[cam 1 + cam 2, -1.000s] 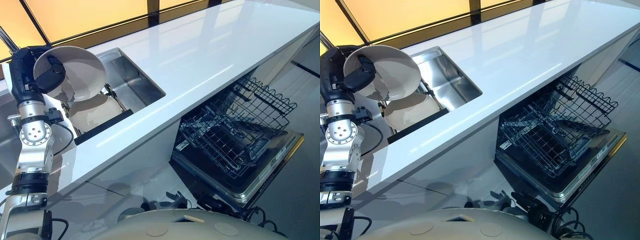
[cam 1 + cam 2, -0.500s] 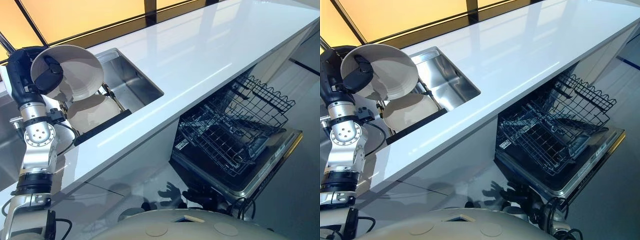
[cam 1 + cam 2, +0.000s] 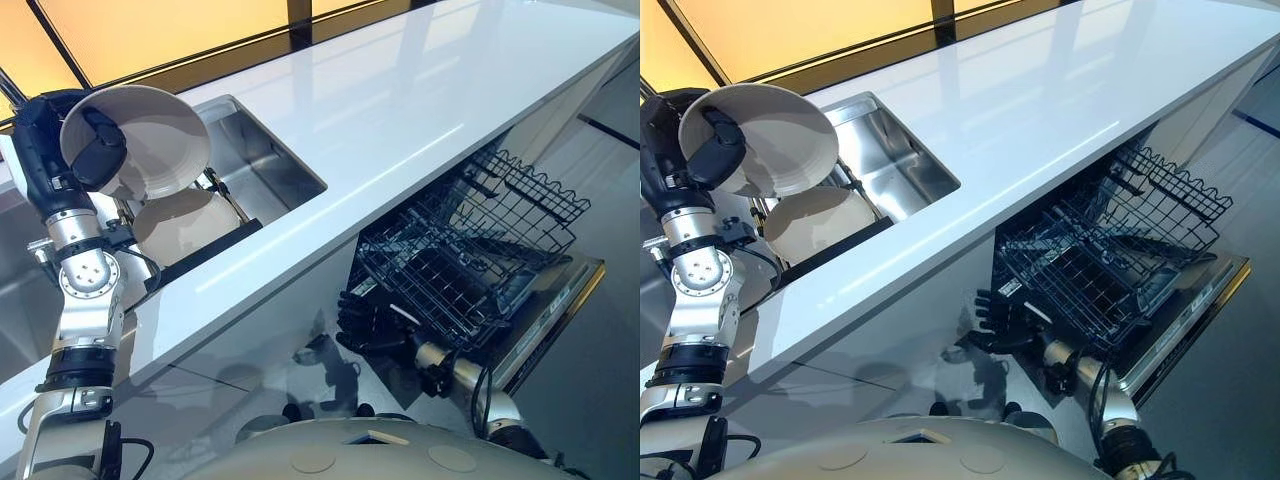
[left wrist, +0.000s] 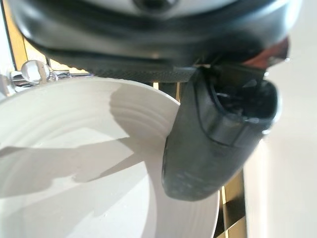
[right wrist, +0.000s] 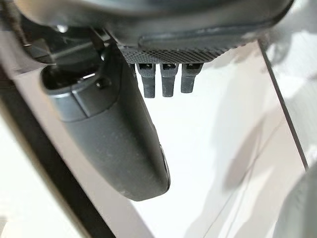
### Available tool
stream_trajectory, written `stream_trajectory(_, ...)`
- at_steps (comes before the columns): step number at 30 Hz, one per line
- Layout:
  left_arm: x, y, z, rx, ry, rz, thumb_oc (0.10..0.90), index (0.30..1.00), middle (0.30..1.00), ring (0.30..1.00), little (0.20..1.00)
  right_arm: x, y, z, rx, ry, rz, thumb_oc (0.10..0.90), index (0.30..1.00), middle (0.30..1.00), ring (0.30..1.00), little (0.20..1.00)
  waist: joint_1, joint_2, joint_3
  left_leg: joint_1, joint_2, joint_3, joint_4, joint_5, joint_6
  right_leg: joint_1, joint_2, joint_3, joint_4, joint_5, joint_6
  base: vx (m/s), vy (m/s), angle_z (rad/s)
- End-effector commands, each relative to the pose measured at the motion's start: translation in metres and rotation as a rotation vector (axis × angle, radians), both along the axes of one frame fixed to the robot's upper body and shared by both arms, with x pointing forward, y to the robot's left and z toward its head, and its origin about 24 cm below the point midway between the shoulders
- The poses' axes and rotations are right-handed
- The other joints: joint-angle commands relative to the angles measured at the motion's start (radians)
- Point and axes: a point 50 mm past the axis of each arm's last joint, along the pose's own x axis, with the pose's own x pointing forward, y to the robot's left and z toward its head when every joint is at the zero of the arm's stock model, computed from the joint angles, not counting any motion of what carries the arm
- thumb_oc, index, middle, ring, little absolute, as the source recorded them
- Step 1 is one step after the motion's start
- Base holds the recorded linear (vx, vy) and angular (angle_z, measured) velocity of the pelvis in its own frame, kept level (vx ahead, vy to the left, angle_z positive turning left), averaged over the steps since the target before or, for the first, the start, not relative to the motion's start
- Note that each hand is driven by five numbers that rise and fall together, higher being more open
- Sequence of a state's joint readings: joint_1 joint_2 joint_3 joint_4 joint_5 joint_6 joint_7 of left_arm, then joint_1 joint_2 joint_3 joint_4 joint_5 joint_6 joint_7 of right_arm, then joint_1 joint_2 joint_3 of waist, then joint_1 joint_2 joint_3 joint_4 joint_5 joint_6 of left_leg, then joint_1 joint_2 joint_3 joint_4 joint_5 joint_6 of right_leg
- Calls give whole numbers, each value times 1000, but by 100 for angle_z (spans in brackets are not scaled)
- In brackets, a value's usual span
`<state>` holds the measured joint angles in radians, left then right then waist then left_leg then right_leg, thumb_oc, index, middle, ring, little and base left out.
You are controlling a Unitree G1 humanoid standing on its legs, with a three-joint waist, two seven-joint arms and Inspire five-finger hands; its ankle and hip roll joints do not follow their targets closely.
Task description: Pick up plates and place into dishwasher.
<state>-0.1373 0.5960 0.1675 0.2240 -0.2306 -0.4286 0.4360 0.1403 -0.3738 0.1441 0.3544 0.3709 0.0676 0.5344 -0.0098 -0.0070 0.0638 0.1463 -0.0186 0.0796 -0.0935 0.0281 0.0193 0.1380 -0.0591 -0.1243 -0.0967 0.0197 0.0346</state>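
1. The left hand (image 3: 52, 150) has its back fingers hidden behind the plate (image 3: 140, 140); the thumb (image 3: 100, 160) alone shows on the plate's inner face.
2. In the left wrist view the thumb (image 4: 218, 134) lies curled over the plate's rim (image 4: 163, 114), pinching it, so the hand has hold of the plate.
3. The plate is raised and tilted, its hollow face turned outward, above the end of the sink (image 3: 270, 165) at the tabletop's (image 3: 420, 110) left end.
4. A second plate (image 3: 185, 225) leans in a dark rack (image 3: 205, 250) inside the sink, just under the held one and partly covered by it.
5. The right hand (image 3: 375, 320) shows low beside the tabletop's front edge, near the corner of the lower rack (image 3: 450, 285) of the open dishwasher (image 3: 545, 320).
6. Its fingers (image 3: 985, 305) are spread and straight, holding nothing; whether they touch the rack wire cannot be told.
7. In the right wrist view the thumb (image 5: 119, 144) and fingers (image 5: 166, 79) stand apart over a pale surface.
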Motion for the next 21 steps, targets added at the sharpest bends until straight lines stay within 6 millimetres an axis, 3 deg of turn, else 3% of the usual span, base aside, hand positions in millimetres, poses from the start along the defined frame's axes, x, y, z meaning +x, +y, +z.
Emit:
stream_trajectory(1, -2, 8, 44, 112, -246, 45, 100, 300, 300, 300, 200, 64, -31, 90, -124, -531, -185, 800, 900, 900, 900, 900, -25, 42, -33, 14, -8, 18, 8, -100, -9, -28, 38, -55, 108, -139, 20, -1, 15, -5)
stream_trajectory(5, -13, 11, 42, 115, -259, 85, 100, 300, 300, 300, 200, 67, -56, 131, -364, -803, -423, 800, 900, 900, 900, 900, -35, 50, -31, 15, -7, 28, 10, -104, -2, -33, 39, -39, 112, -139, 22, -1, 15, -4)
stream_trajectory(8, -16, 12, 43, 113, -260, 108, 100, 300, 300, 300, 200, 62, -69, 153, -606, -970, -540, 800, 900, 900, 900, 900, -45, 55, -31, 17, -8, 32, 9, -106, 1, -34, 43, -27, 110, -137, 23, 8, 18, -4)
stream_trajectory(11, -17, 12, 44, 110, -259, 124, 100, 300, 300, 300, 200, 58, -78, 173, -732, -1083, -646, 800, 900, 900, 900, 900, -52, 59, -27, 20, -8, 35, 10, -108, 3, -35, 46, -18, 112, -137, 22, 3, 13, -4)
stream_trajectory(16, -18, 13, 43, 94, -263, 138, 100, 300, 300, 300, 200, 50, -89, 207, -766, -1278, -837, 800, 900, 900, 900, 900, -57, 65, -22, 24, -10, 40, 13, -112, 5, -35, 51, -8, 115, -136, 22, 0, 10, -4)
stream_trajectory(21, -15, 8, 43, 87, -271, 121, 100, 300, 300, 300, 200, 45, -83, 235, -662, -1447, -865, 800, 900, 900, 900, 900, -57, 68, -22, 24, -11, 39, 16, -113, 4, -37, 53, -4, 119, -138, 22, -5, 8, -5)
